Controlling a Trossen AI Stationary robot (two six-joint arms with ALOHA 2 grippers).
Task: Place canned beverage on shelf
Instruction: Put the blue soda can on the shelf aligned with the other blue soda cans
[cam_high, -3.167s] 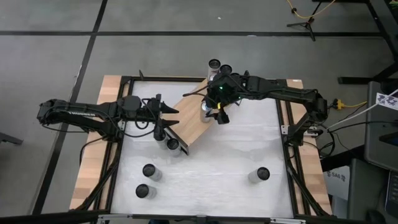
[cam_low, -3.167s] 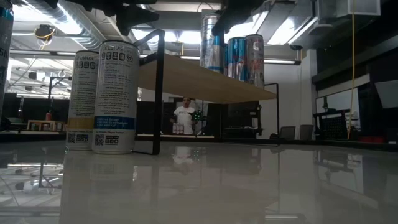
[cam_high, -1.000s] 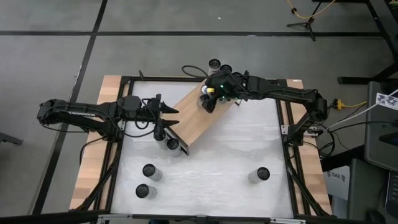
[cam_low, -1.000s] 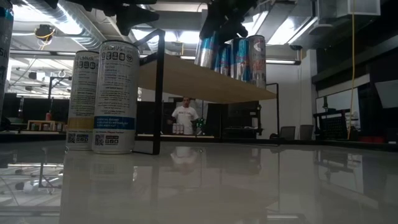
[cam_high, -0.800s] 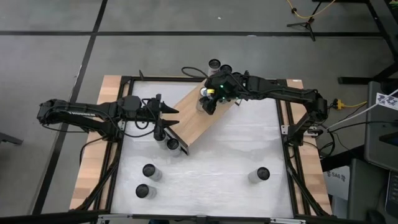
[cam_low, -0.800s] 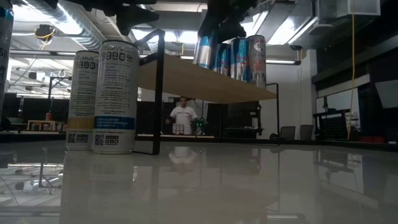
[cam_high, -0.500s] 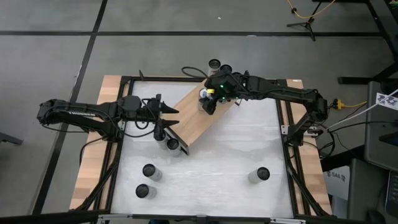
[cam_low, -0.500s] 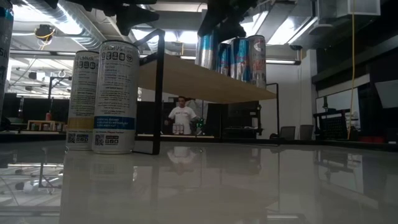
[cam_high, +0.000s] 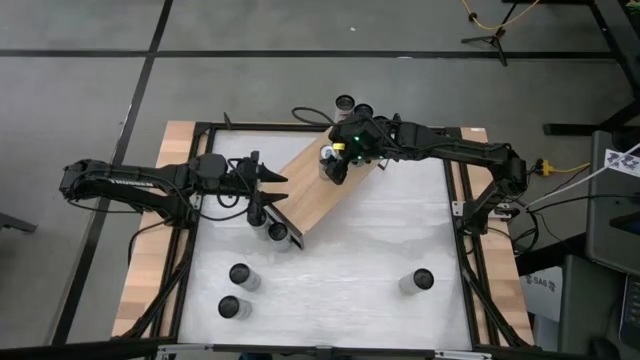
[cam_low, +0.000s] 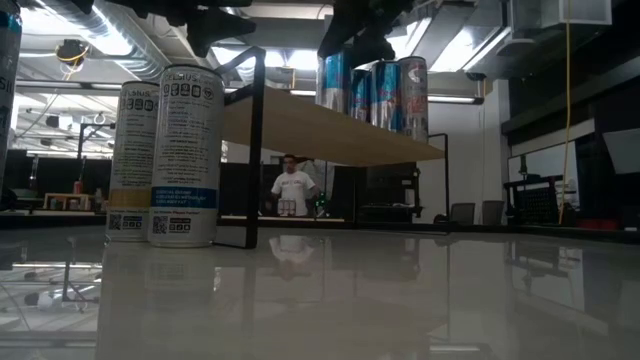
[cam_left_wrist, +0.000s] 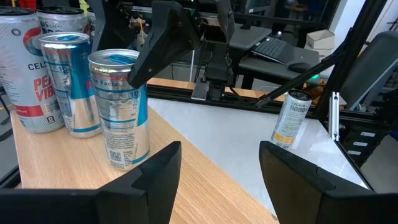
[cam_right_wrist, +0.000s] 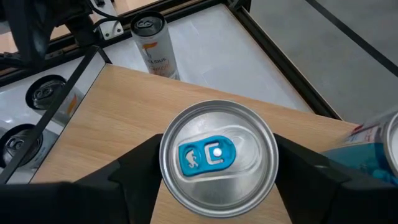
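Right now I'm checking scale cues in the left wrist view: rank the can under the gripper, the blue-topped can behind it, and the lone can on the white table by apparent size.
1. Can under the right gripper, nearest.
2. Blue-topped can, slightly smaller.
3. Lone can, smallest.
Nearness likely explains the differences.

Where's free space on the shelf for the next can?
The shelf is bare from the right gripper's can down to the end by the left gripper. The far end is crowded: at least three more cans stand there, close beside the held one.

person in white shirt (cam_low: 288, 187) beyond the table, laptop (cam_left_wrist: 273, 46), yellow cable (cam_high: 497, 14)
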